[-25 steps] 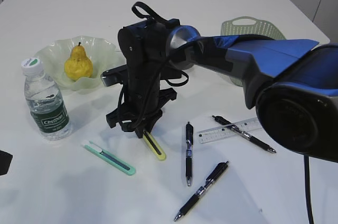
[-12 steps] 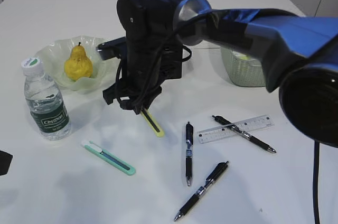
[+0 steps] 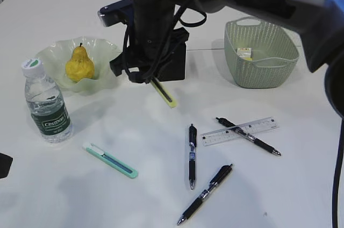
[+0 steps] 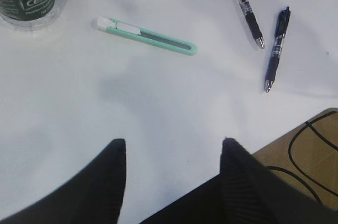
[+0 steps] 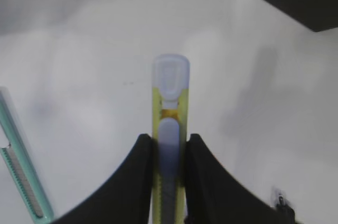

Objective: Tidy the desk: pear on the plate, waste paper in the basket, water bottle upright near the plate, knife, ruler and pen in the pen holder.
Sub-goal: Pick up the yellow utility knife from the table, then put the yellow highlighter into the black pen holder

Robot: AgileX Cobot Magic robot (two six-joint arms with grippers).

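Nearest the camera on the large plain white tabletop: two black click pens, both lying flat, not yet collected. Just beyond, a mint-green snap-off utility knife lying flat toward the left, also waiting. To the right, a third black pen lying across a short clear plastic ruler with black markings, touching it; neither in the holder.

At far left, low in the exterior view, only a dark corner of the left gripper; from its wrist camera, jaws parted over bare desk, holding nothing.

Further back on the left: small clear plastic water bottle with white cap and dark green label, standing upright just beside the translucent pale green glass dish with ruffled rim. Yellow speckled pear resting in that dish. Both items apparently finished.

At mid-depth: right gripper clamped on a yellow utility knife, lifted clear of the desk, hanging tilted, close in front of the black square box-shaped pen holder but not yet above its mouth.

Farthest right: pale green perforated oval plastic basket, with what looks like a white-and-yellow crumpled paper scrap inside, though small and hard to confirm.

Remaining, by this reckoning: held knife, green knife, ruler and three pens.
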